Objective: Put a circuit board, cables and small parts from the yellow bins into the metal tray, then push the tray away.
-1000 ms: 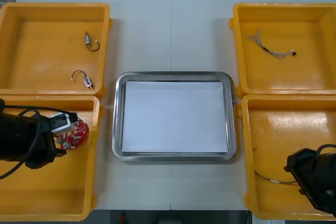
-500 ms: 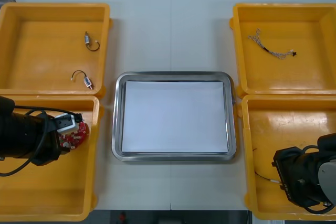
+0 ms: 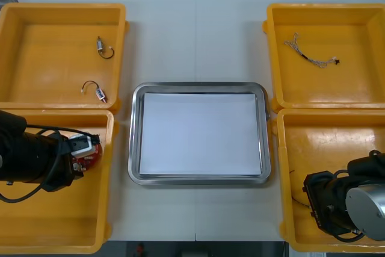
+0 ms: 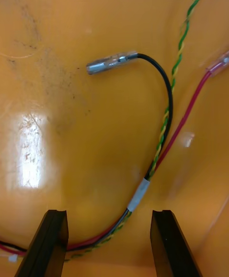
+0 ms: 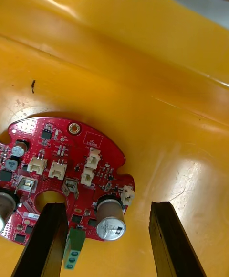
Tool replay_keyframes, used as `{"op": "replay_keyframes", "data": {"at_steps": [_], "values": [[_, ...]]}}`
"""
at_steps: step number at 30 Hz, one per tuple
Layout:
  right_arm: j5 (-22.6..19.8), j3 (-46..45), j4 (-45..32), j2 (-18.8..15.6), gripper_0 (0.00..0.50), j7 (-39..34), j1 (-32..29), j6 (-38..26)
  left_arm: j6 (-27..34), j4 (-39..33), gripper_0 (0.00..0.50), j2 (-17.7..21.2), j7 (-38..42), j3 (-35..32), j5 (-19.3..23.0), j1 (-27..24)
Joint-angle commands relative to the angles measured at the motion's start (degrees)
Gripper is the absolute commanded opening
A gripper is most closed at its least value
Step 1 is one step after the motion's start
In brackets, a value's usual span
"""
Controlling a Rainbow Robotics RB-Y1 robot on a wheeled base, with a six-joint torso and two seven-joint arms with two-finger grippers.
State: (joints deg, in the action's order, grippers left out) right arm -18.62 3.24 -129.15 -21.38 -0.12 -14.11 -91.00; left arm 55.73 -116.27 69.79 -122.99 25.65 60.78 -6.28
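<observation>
On the desk (image 3: 195, 34), four yellow bins flank the tray (image 3: 136, 148), which is white inside and holds nothing yet.

Near-left bin (image 3: 54, 221): left gripper (image 5: 107, 207) is low over the board (image 5: 62, 162), fingers (image 5: 47, 239) apart. One finger sits over the board's face. The other is off its edge, over bare bin floor below the wall (image 5: 119, 43).

Risk: if I close here, I judge the pads would meet the tall capacitor (image 5: 110, 218) and green terminal block (image 5: 71, 253) rather than the board's rim. The board could then tip or skid toward the wall.

Near-right bin (image 3: 319, 130): right gripper (image 4: 107, 215) has its fingers spread, straddling the cable (image 4: 164, 90) where a white sleeve (image 4: 138, 193) binds black, red and green-yellow strands.

Risk: the bundle is thin and lies flat on the floor. The fingers might close above it or catch a single strand, and the long loose ends could snag the bin's rim on the way out.

Writing: a small white-printed box on the board, unreadable. The sleeve looks blank. No brand seen.
</observation>
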Motion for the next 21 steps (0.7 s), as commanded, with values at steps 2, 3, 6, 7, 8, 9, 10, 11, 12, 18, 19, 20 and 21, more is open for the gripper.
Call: {"op": "replay_keyframes", "data": {"at_steps": [2,3,6,7,8,9,10,11,12,18,19,20,21], "values": [[0.6,1.9,0.9,0.8,0.500,-2.9,-1.2,2.6,-1.2,0.6,0.500,2.3,-4.9,2.5,-0.9,-2.6],[0.5,2.0,1.1,0.8,0.500,-3.0,-1.2,2.5,-1.2,0.6,0.500,2.3,-5.0,2.5,-0.9,-2.6],[0.3,2.2,1.1,0.8,0.500,-3.1,-1.6,2.5,-1.2,0.6,0.500,2.3,-4.9,2.8,-0.9,-2.6],[0.3,2.3,1.3,0.8,0.500,-3.1,-1.7,2.5,-1.2,0.7,0.500,2.3,-4.8,2.8,-1.1,-2.6],[0.3,2.2,1.3,0.8,0.500,-3.2,-1.8,2.5,-1.2,0.7,0.500,2.3,-4.8,2.8,-1.1,-2.6],[0.3,2.3,1.4,0.8,0.500,-3.2,-2.1,2.5,-1.2,0.7,0.500,2.3,-4.8,2.8,-1.1,-2.6],[0.3,2.2,1.4,0.8,0.500,-3.1,-2.2,2.5,-1.2,0.7,0.500,2.4,-4.8,2.8,-1.2,-2.6],[0.4,2.2,1.4,0.8,0.500,-3.1,-2.3,2.6,-1.2,0.7,0.500,2.4,-4.8,2.9,-1.2,-2.5],[0.5,2.2,1.4,0.7,0.500,-3.1,-2.6,2.6,-1.2,0.9,0.500,2.3,-4.8,3.0,-1.1,-2.5],[0.4,2.2,1.4,0.7,0.500,-3.1,-3.5,4.0,-1.2,0.9,0.000,2.4,-4.8,3.2,-1.0,-2.5],[0.4,2.3,1.4,0.7,0.500,-3.1,-3.6,4.0,-1.2,0.9,0.000,2.5,-4.8,3.2,-0.8,-2.5],[0.4,2.3,1.4,0.7,0.500,-3.1,-3.7,4.0,-1.2,0.9,0.000,2.5,-4.8,3.2,-0.8,-2.5],[0.3,2.3,1.4,0.7,0.500,-3.0,-3.7,4.0,-1.2,0.8,0.000,2.5,-4.9,3.1,-0.8,-2.5]]}}
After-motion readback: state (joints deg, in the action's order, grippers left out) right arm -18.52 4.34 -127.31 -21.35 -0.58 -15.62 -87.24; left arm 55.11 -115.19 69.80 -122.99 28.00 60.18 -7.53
